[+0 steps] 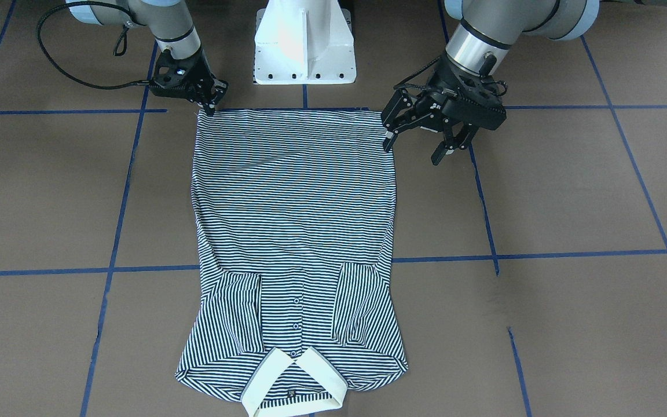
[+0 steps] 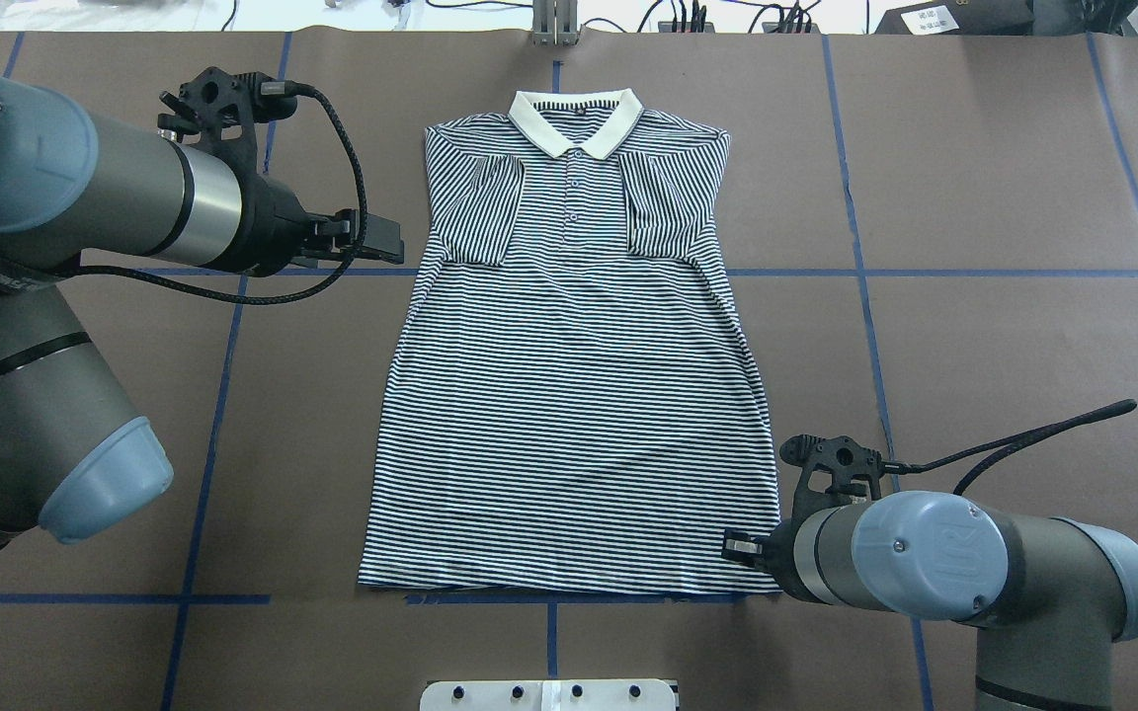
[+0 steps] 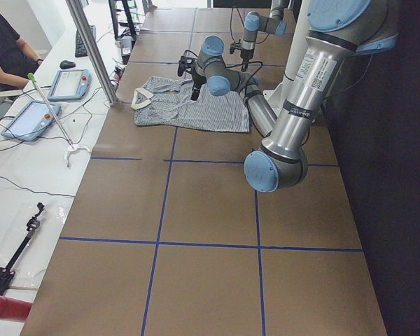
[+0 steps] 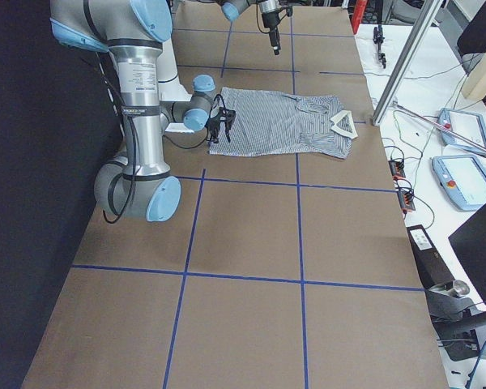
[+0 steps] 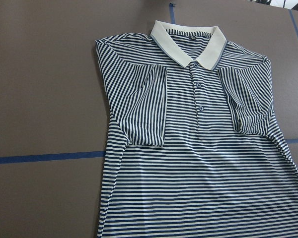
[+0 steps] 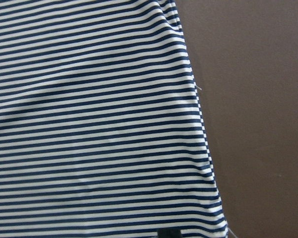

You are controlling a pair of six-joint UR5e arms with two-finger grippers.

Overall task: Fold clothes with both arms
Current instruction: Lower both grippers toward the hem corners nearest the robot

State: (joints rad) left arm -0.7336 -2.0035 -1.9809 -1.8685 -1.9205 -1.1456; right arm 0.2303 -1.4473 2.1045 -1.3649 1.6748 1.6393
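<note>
The right pincer [image 1: 210,106] is shut just above one hem corner of the polo shirt [image 1: 293,220]. The left pincer [image 1: 414,149] is hanging wide, gripping nothing, off the shirt's opposite side edge and clear of the cloth. The shirt is lying flat and face up on the brown tabletop [image 1: 571,191] between the two arms, its sleeves folded in over the chest and its cream collar [image 1: 322,376] pointing away from the robot's base.
</note>
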